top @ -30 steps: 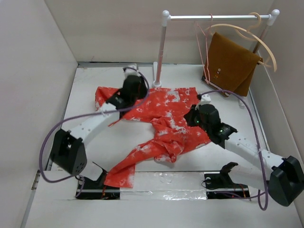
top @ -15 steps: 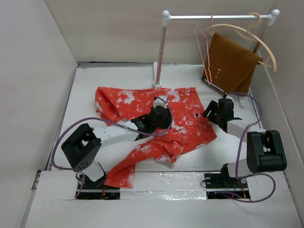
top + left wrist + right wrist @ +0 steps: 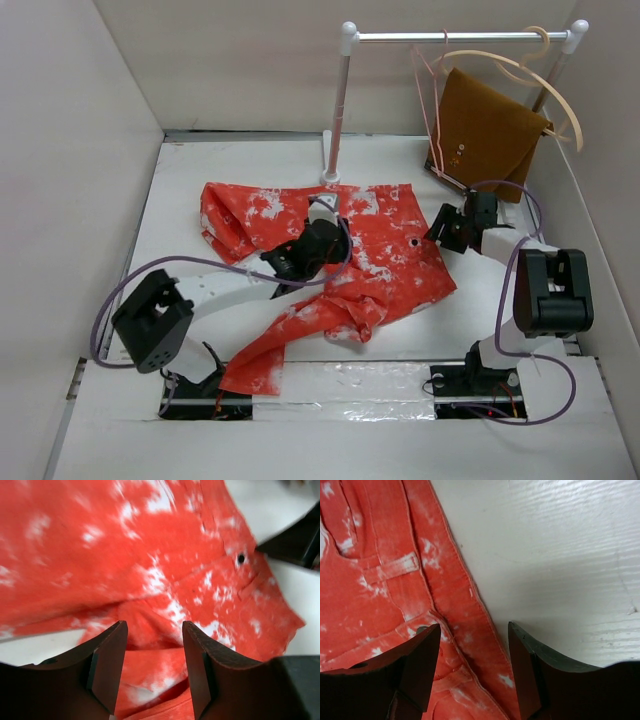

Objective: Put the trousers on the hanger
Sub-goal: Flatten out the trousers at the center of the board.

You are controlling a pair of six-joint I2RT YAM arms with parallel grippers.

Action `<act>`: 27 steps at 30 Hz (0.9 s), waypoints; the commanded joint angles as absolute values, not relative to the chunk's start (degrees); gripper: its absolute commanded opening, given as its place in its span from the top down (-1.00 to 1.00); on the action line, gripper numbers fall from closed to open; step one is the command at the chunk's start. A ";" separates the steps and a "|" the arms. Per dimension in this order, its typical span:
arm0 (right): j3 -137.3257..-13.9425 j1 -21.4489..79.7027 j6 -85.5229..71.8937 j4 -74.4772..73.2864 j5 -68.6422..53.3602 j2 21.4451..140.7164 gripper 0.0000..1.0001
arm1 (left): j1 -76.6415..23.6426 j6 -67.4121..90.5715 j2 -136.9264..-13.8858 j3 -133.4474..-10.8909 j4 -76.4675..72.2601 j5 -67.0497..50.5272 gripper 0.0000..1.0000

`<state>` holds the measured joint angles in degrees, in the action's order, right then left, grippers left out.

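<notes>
Both grippers are open and holding nothing.

The left gripper (image 3: 152, 627) hovers over the middle of the trousers (image 3: 385, 265), with only red cloth showing between its spread fingers. The right gripper (image 3: 474, 627) sits over the waistband edge. In its wrist view the hem runs diagonally, with cloth on the left and bare table (image 3: 560, 555) on the right.

The trousers lie flat on the table. The waist end with the button (image 3: 413, 241) points toward my right arm. One leg stretches away to the far left and the other trails to the near left, bunched at the fold.

The hanger (image 3: 428, 110) is off the table, hooked on the rail (image 3: 460, 37) at the far right beside the brown cloth (image 3: 485, 130). It's well apart from the trousers, up and behind the right gripper.

The hanger lies far-right of the cloth, and the right arm is clearly nearer to it. The left arm is better placed for the legs. I'd guess the waist gets pinched next, but no grasp has been made yet. I can't tell whether either set of fingers touches the fabric.
</notes>
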<state>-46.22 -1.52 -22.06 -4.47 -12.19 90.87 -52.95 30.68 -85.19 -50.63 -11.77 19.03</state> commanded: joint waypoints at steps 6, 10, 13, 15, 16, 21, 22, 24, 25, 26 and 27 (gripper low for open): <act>-56.94 -1.49 -16.71 -17.12 -18.99 98.25 -0.02 | -43.86 31.20 -69.45 -40.96 -17.84 17.15 0.09; -57.30 -0.18 -16.87 -18.98 -19.69 98.79 0.39 | -40.96 29.88 -64.70 -36.84 -18.89 16.00 0.09; -54.94 -0.18 -18.54 -15.67 -20.56 96.87 1.00 | -38.41 29.71 -62.67 -35.16 -19.16 13.72 0.09; -51.70 -0.97 -22.39 -11.80 -19.17 93.62 1.00 | -37.63 29.79 -61.62 -34.37 -19.33 12.66 0.09; -48.03 -2.27 -23.80 -10.04 -18.03 89.51 1.00 | -36.83 29.88 -61.52 -33.76 -19.51 12.22 0.09; -38.34 -9.56 -29.96 -7.29 -10.48 74.91 1.00 | -36.30 30.32 -61.35 -33.22 -19.86 11.34 0.09; -36.84 -11.49 -30.14 -7.64 -9.50 72.19 1.00 | -36.30 30.50 -61.43 -33.05 -19.95 11.42 0.09; -33.41 -16.86 -30.50 -9.48 -6.52 64.45 1.00 | -36.30 30.85 -62.05 -32.87 -20.39 11.25 0.09; -32.53 -18.27 -30.76 -10.45 -5.20 61.99 1.00 | -35.69 31.02 -62.31 -32.78 -20.48 11.25 0.09; -30.17 -20.02 -30.94 -10.46 -4.32 59.53 1.00 | -35.68 31.20 -62.58 -32.78 -20.57 11.34 0.09; -29.10 -20.73 -31.29 -9.85 -2.22 55.50 1.00 | -35.16 31.46 -63.10 -32.70 -20.74 11.42 0.09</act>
